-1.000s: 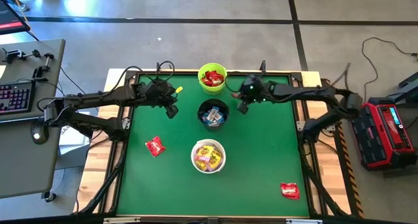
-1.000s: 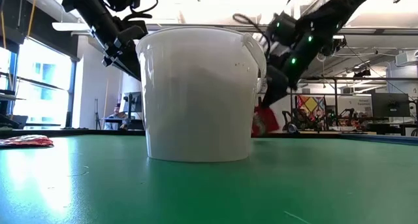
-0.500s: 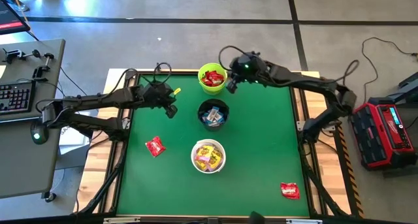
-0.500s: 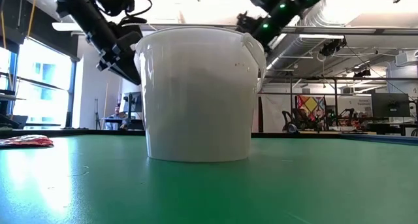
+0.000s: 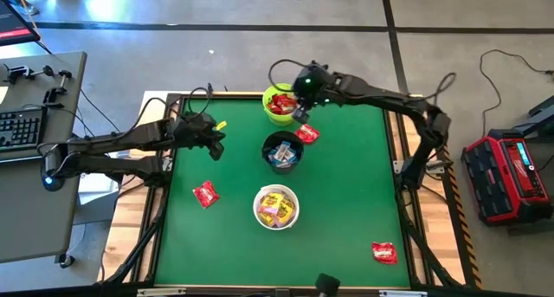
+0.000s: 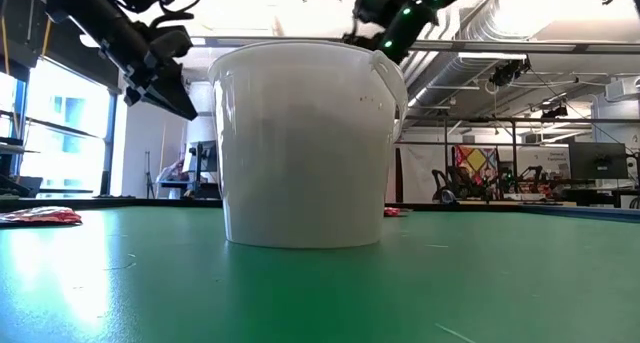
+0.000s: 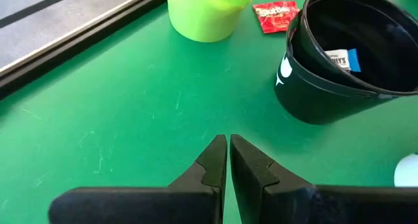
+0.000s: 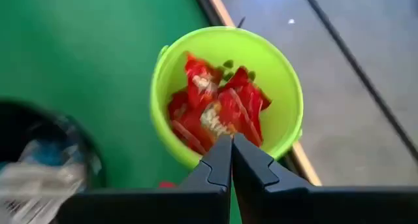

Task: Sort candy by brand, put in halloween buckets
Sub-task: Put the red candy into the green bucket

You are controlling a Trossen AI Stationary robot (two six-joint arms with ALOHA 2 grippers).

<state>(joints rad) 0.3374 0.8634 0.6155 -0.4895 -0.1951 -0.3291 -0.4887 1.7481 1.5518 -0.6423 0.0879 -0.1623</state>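
Observation:
Three buckets stand in a row down the table's middle: a lime green one point(image 5: 281, 102) holding red candy, a black one point(image 5: 283, 150) holding blue-and-white candy, and a white one point(image 5: 276, 206) holding yellow candy. My right gripper point(image 8: 231, 140) is shut and empty, hovering over the green bucket's near rim point(image 8: 189, 160). A red candy point(image 5: 307, 133) lies flat on the table between the green and black buckets. My left gripper point(image 7: 228, 140) is shut and empty, above the table left of the black bucket point(image 7: 339, 74).
Two more red candies lie on the green mat, one left of the white bucket point(image 5: 206, 194) and one near the front right corner point(image 5: 383, 253). The white bucket point(image 6: 305, 143) fills the middle of the low view and hides the other buckets there.
My right gripper has risen and gone toward the far edge and left, from beside the black bucket to over the green bucket. The red candy that hung below it a second ago now lies on the table between those two buckets. My left gripper has drawn back toward the table's left edge.

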